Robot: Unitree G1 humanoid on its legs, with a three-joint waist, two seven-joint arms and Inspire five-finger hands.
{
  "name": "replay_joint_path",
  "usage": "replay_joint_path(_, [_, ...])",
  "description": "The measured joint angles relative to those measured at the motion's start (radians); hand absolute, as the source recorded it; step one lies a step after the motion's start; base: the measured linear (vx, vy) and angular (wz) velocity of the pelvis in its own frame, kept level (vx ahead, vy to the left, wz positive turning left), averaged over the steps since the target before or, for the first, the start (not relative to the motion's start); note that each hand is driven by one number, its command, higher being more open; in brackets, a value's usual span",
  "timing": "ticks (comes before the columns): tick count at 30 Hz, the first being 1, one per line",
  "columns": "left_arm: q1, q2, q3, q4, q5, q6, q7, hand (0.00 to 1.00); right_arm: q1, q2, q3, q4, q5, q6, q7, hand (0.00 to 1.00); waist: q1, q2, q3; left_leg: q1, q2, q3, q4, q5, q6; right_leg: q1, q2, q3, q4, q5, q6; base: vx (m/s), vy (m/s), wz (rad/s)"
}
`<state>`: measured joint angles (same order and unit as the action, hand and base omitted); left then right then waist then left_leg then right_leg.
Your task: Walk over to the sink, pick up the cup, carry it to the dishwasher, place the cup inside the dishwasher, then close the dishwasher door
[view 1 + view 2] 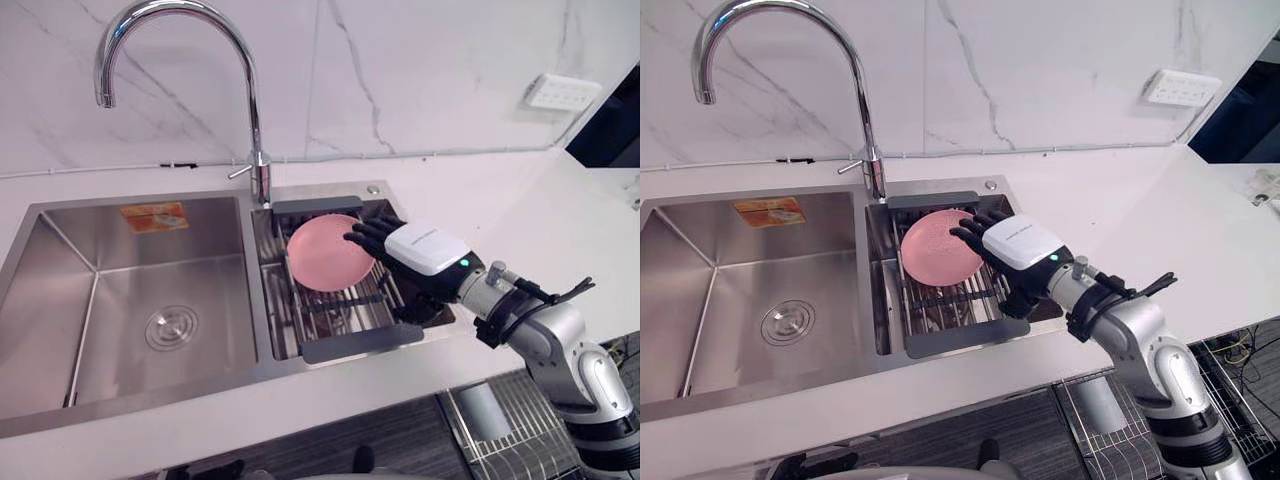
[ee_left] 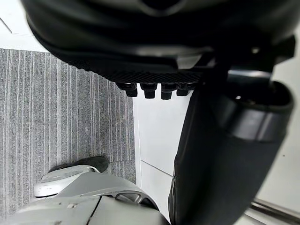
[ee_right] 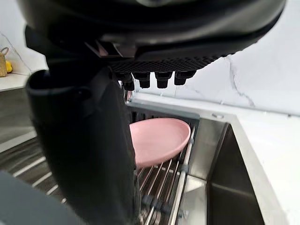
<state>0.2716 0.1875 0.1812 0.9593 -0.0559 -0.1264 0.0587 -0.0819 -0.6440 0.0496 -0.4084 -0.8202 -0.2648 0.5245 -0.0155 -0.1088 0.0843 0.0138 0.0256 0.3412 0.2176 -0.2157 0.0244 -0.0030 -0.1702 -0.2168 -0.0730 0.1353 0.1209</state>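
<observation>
Down over grey carpet [image 2: 61, 108], the left hand [image 2: 154, 61] hangs loose-fingered. At centre right, the right hand [image 1: 425, 248], fingers straight and spread, overlaps the right rim of a pink dish [image 1: 325, 255] tilted in the sink rack [image 1: 360, 343]; contact is unclear. Further left, the wide basin [image 1: 60, 290] lies open below the tap [image 1: 250, 95].

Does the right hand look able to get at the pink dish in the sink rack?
Probably yes. The right hand is open at the rim of the pink dish, which lies uncovered on the rack; the faucet stands off to the side.
</observation>
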Motion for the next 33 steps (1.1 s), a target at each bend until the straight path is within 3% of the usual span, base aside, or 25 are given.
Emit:
replay_joint_path(15, [0.001,-0.003,-0.065,-0.033,-0.001,0.048,0.001,1.00,0.015,0.053,0.075,0.131,-0.126,0.048,-0.240,1.00,0.010,0.042,-0.014,-0.012,-0.001,-0.020,0.001,0.001,0.001,0.001,0.001,-0.015,-0.011,0.001,0.001,-0.04,-0.018,0.04])
replay_joint_path(16, [-0.004,-0.006,-0.101,-0.046,-0.001,0.054,0.001,1.00,0.009,0.054,0.087,0.184,-0.126,0.064,-0.280,1.00,0.029,0.065,-0.023,-0.012,-0.003,-0.043,-0.003,0.010,0.007,0.009,-0.001,-0.041,-0.016,0.002,0.000,-0.16,-0.061,0.26])
replay_joint_path(23, [-0.006,-0.008,-0.101,-0.043,-0.001,0.052,0.001,1.00,-0.020,0.054,0.137,0.248,-0.126,0.072,-0.299,1.00,0.029,0.065,-0.025,-0.012,-0.011,-0.068,-0.041,0.052,0.005,0.007,-0.003,-0.067,-0.018,0.009,-0.010,-0.09,-0.034,0.13])
replay_joint_path(33, [-0.007,-0.012,-0.096,-0.040,-0.002,0.043,0.002,1.00,-0.080,0.061,0.197,0.362,-0.166,0.098,-0.379,1.00,0.057,0.059,-0.023,-0.011,-0.013,-0.091,-0.087,0.101,-0.006,-0.002,0.000,-0.089,-0.019,0.015,-0.019,-0.07,-0.027,0.07])
